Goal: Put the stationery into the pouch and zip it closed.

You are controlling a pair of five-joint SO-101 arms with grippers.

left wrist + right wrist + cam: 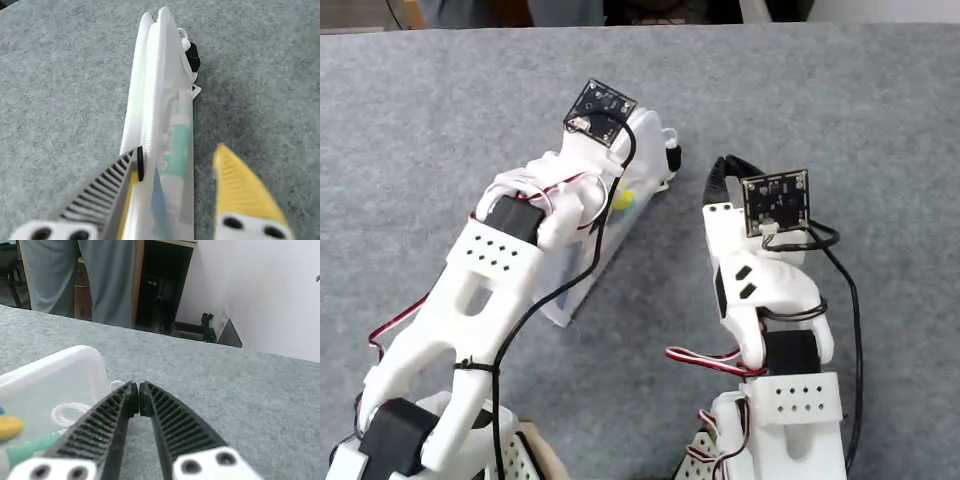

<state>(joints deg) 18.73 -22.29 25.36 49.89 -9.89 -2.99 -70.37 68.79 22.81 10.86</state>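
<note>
Left claw (179, 152): we see it spread astride the upright translucent pouch (160, 75), the ribbed grey finger (107, 185) touching the pouch and the yellow finger (240, 185) just apart from it. Teal stationery (178, 145) shows through the pouch wall. Right claw (138, 387): fingers pressed together on nothing, near the pouch's corner. In the high view, the pouch sits at centre frame on the grey table (420, 120), under the left arm.

Two pincers, one pouch.
I count two pincers of my own: my left gripper (180, 155) with one grey ribbed finger (107, 190) and one yellow finger (240, 190), my right gripper (139, 390) with two black ribbed fingers (100, 435). One translucent white plastic pouch (160, 75) shows one mint-green piece (179, 145) inside, on one grey felt table cover (60, 75).
</note>
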